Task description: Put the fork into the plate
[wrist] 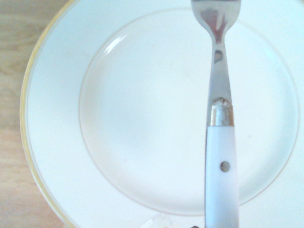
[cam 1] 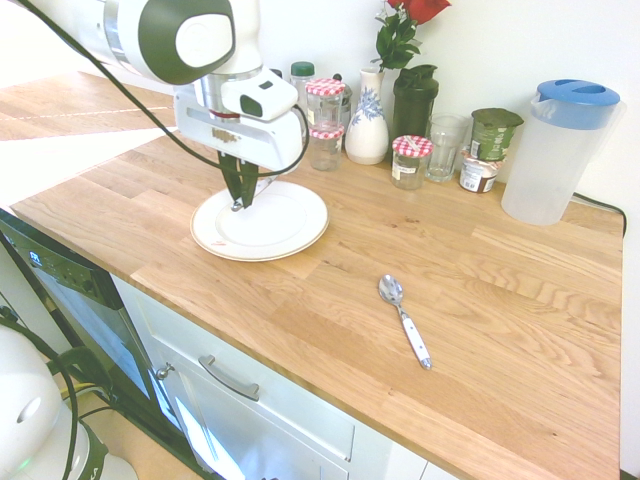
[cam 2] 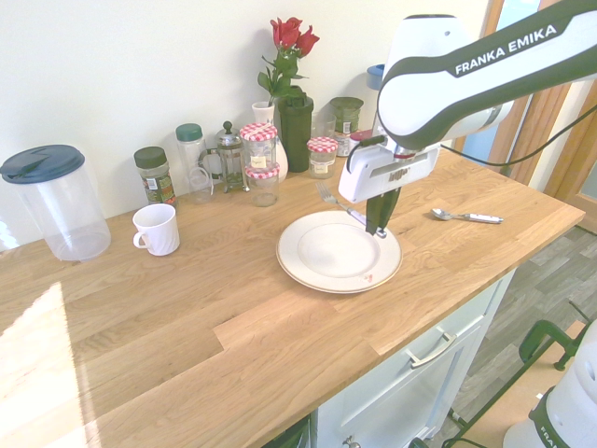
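Standing farthest to the left of the gripper [cam 2: 378, 231] in the second exterior view is one tall, cloudy plastic pitcher [cam 2: 63, 205] with a round blue lid. Nearer the gripper, still on that side, come one squat spice jar [cam 2: 155, 175] with a dark green lid and, in front of it, one white mug [cam 2: 157, 230] with a looped handle. Then there is one clear bottle [cam 2: 194, 166] capped in green, followed by one glass-and-metal coffee press [cam 2: 230, 159].

Three glass jars wear red-and-white checked lids: two [cam 2: 262, 163] are stacked, and the third [cam 2: 322, 159] stands apart, closer to the gripper. Between them are one pale vase [cam 2: 264, 113] of smooth ceramic, with red roses [cam 2: 287, 35] whose overlapping heads I cannot count, and one ribbed dark green tumbler [cam 2: 297, 135].

One round, glossy plate [cam 2: 338, 252] with a thin gold rim lies below the gripper on the grained wooden worktop [cam 2: 280, 345]. Above the plate, the one fork [cam 2: 357, 217] is pinched by its smooth, riveted white handle between the gripper's fingers, its metal tines pointing away from the fingertips. Right of the gripper lies one metal spoon [cam 2: 466, 217], oval-bowled and white-handled.
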{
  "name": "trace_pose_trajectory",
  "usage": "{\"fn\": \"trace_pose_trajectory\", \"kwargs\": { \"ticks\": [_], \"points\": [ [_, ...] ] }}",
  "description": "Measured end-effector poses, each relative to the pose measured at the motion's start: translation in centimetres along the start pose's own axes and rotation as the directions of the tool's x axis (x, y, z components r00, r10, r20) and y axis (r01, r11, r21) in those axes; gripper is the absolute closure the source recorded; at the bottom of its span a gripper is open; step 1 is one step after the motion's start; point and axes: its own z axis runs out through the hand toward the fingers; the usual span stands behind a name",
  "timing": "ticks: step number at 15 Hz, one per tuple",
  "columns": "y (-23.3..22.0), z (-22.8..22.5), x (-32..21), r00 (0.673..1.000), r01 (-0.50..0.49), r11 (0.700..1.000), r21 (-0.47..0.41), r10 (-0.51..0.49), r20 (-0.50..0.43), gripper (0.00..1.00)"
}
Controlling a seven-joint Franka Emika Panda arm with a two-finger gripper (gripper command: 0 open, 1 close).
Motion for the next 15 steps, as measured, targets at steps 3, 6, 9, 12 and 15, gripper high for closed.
{"fn": "trace_pose_trajectory", "kwargs": {
  "ticks": [3,6,9,12,15],
  "points": [
    [0.4,1.8,-1.1,1.000,0.015,0.999,-0.033,-0.014,0.019,1.00],
    [0.7,2.5,-1.4,1.000,0.016,0.999,-0.038,-0.015,0.020,1.00],
    [1.0,3.3,-1.8,0.999,0.021,0.998,-0.052,-0.019,0.026,1.00],
    [1.0,3.5,-1.8,0.999,0.023,0.998,-0.056,-0.021,0.029,1.00],
    [1.0,4.2,-1.8,0.999,0.025,0.997,-0.074,-0.021,0.047,1.00]
  ]
}}
